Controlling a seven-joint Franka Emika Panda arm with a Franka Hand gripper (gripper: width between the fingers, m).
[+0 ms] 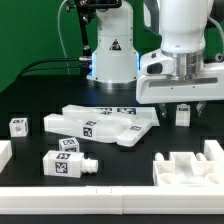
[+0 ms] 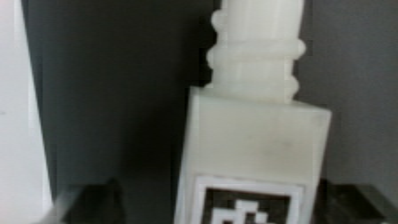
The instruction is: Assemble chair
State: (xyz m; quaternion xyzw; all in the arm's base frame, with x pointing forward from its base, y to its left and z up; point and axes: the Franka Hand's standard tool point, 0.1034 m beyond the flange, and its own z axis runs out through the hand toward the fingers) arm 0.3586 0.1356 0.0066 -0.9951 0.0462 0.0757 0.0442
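My gripper (image 1: 183, 103) hangs at the exterior view's right, open around a white chair leg (image 1: 183, 114) with a black-and-white tag, just above the black table. In the wrist view the leg (image 2: 258, 130) fills the middle, its ribbed peg end pointing away and its tag near the dark fingertips (image 2: 86, 203), which sit at both of its sides. Flat chair slabs (image 1: 100, 123) lie overlapping in the middle of the table. Another tagged leg (image 1: 65, 162) lies at the front left. A small tagged cube (image 1: 18, 125) sits at the far left.
A blocky white piece with raised walls (image 1: 195, 168) stands at the front right, below the gripper. A white block (image 1: 5, 152) sits at the left edge. The robot's base (image 1: 110, 50) stands at the back, with cables beside it.
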